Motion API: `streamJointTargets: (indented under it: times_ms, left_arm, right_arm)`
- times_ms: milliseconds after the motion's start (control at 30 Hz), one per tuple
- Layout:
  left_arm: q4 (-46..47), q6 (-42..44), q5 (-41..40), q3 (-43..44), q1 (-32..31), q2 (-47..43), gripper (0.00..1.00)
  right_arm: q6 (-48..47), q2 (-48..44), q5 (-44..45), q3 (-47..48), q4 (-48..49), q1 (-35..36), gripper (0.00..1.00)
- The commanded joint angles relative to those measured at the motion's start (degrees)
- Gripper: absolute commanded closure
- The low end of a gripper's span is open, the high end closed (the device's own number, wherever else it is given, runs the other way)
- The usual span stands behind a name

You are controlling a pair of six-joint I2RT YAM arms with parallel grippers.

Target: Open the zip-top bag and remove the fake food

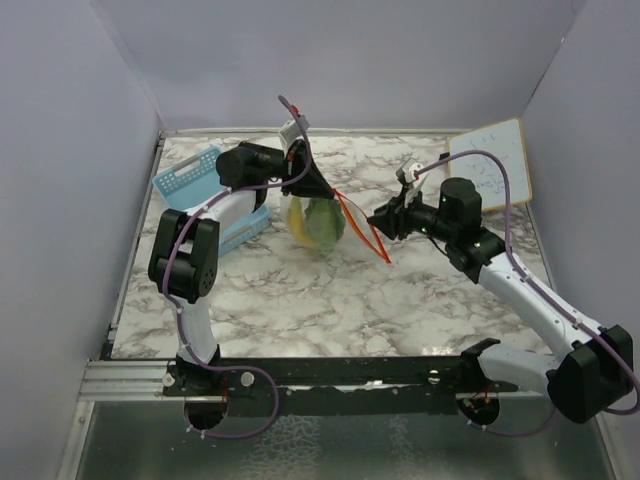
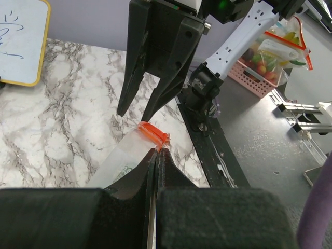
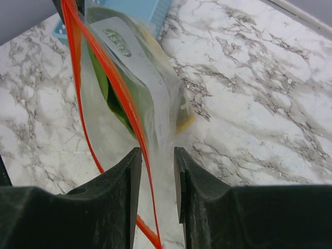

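Marble-pattern table (image 1: 300, 300), flat and glossy, walled on three sides by plain panels; front edge is a metal rail with both arm bases. Light-blue mesh basket (image 1: 190, 178) back left, partly hidden behind the left arm. Whiteboard (image 1: 490, 165) with yellow rim stands propped up back right. The marble between the bag and the rail is bare.

Zip-top bag (image 1: 318, 222) hangs mid-table toward the back, between the two grippers: clear floppy film, orange-red zip strips parted into a narrow V. Can't tell if its bottom touches the table.

Fake food is in the bag: green leafy piece (image 3: 111, 104) and yellow piece (image 3: 184, 122), blurred by the film; no dark piece made out.

Left gripper (image 2: 156, 151) is clamped tight on the zip strip's end. Right gripper (image 3: 157, 153) is partly open, straddling one bag wall and strip, gap visible, no firm pinch.
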Motion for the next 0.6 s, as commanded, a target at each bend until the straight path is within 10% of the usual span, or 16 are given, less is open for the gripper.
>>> streamJointTargets:
  times_ms: [0,200,400,567]
  left_arm:
    - [13.7,0.4,0.5,0.2,-0.8,-2.3,1.0]
    - [13.7,0.3,0.0,0.2,-1.1,-1.3,1.0]
    - [13.5,1.1,-3.5,1.0,-0.9,0.2,1.0]
    - [13.4,-4.7,-14.3,5.8,1.1,4.0,0.38]
  right_arm:
    - [0.4,2.3,2.5,0.9,4.1,-0.1,0.69]
    - [2.4,5.7,-0.8,1.8,7.1,-0.1,0.74]
    - [4.2,4.5,-0.6,1.9,6.7,-0.1,0.99]
    - [6.2,2.9,-5.2,2.4,8.1,-0.1,0.98]
